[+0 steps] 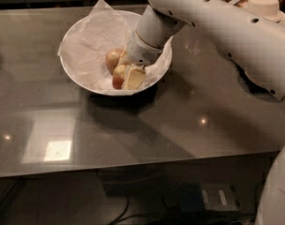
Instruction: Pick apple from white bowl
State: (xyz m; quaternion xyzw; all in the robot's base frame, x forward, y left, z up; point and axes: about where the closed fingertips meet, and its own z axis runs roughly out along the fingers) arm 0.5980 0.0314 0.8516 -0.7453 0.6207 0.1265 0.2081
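Observation:
The white bowl (77, 71) stands at the back left of the dark glossy table, lined with crumpled white tissue paper (93, 36). Two yellowish-red apples lie in its right half: one (112, 57) further back, one (118, 77) nearer the front rim. My gripper (129, 75) reaches down into the bowl from the right, right beside the front apple and touching or nearly touching it. The white wrist (149, 43) hides the bowl's right side.
My white arm (227, 27) crosses the back right of the table. A white upturned cup or bowl stands at the back right corner. The table's front edge (133, 165) runs across the lower view, with cables and a box below it.

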